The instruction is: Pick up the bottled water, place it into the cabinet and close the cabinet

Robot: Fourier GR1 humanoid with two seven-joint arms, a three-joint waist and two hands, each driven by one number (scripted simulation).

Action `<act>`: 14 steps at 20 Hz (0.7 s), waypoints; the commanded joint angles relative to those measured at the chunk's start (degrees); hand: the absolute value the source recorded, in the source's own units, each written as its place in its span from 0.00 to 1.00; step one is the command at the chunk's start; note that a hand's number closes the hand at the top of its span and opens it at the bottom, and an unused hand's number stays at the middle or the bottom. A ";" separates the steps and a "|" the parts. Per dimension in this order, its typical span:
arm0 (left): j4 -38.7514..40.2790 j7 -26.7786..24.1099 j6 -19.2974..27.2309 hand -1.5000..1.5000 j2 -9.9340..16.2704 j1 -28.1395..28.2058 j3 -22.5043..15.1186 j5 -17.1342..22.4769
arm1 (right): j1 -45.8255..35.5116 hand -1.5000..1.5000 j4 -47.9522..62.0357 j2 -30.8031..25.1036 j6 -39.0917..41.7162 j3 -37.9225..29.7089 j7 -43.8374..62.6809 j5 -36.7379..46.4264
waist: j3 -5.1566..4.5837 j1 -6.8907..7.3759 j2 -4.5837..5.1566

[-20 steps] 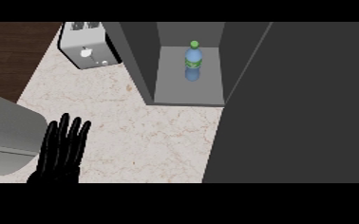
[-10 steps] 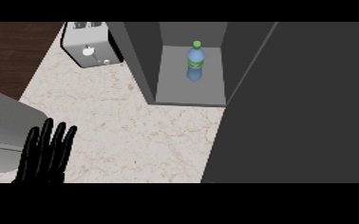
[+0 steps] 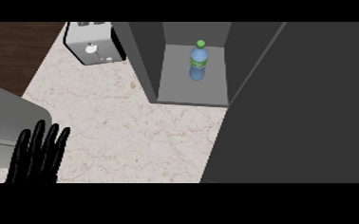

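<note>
A blue water bottle with a green cap and green band stands upright on the grey shelf inside the cabinet at the top middle. The cabinet's dark door fills the right side and leaves the opening clear. At the lower left edge my left hand rests open with straight fingers pointing up, far from the bottle. The right hand does not show.
A silver toaster sits on the marble counter at the top left, beside the cabinet's left wall. A grey rounded object lies at the left edge. Dark wood floor shows at the far top left.
The left hand has slid left and down toward the view's corner. The dark door still covers the right side. The bottle has stayed put.
</note>
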 commanded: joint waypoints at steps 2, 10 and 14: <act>-0.29 -0.29 -2.02 0.00 1.02 0.77 0.49 0.63 | -6.01 1.00 5.66 9.80 -8.12 3.00 2.29 2.92 | -0.12 1.38 0.35; -0.65 -0.36 -3.33 0.00 1.71 1.25 2.37 2.23 | -4.77 1.00 7.21 9.79 -8.32 1.99 2.14 -0.68 | -0.07 2.20 1.14; -0.20 -0.43 -4.30 0.00 2.36 0.62 2.87 2.10 | -4.58 1.00 8.73 9.81 -8.14 1.63 1.30 -4.00 | -0.05 3.06 1.78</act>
